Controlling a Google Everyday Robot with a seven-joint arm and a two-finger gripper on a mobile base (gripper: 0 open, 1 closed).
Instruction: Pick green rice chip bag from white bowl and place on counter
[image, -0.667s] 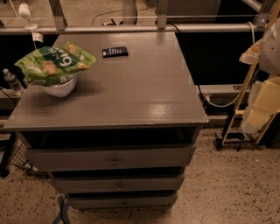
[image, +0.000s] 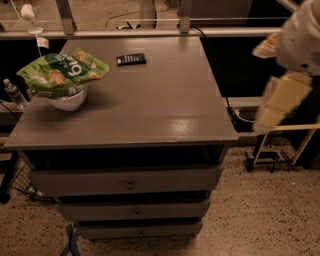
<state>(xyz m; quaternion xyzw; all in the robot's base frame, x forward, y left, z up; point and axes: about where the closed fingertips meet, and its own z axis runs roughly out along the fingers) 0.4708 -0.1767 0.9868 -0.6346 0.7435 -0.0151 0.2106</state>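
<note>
Approach step; green rice chip bag (image: 62, 72) atop white bowl (image: 67, 102), left of counter (image: 160, 100); gripper (image: 280, 102) beyond right edge, fully open; next, long leftward reach.

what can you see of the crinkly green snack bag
The crinkly bright green snack bag has white lettering, a darker green patch and pictures of tan round chips. It lies tilted across the white glossy bowl, overhanging its rim, near the left edge of the grey counter. Only the bowl touches it; the gripper is beyond the counter's right side.
</note>
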